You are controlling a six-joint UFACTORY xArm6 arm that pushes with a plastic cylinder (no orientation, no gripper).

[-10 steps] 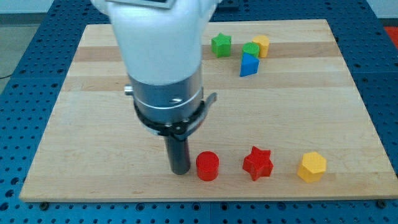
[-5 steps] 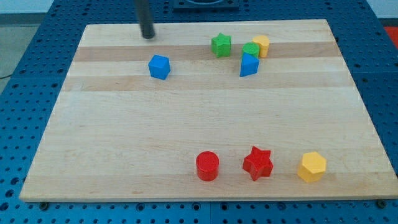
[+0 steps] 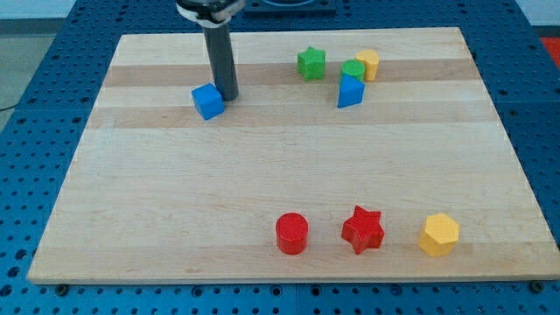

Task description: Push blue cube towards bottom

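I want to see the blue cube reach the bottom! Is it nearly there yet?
Not nearly. Done: my tip has reached the blue cube and sits at its upper right edge. In hand: the push is just starting. Left: nearly the whole way, since the cube is still far above the red cylinder near the view's bottom.

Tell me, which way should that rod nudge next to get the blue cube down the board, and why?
Probably a short slide toward the view's top and left first. My tip sits against the blue cube at its right, slightly above, so pushing from here would likely send the cube leftward rather than down. Once above the cube, I would push straight toward the view's bottom.
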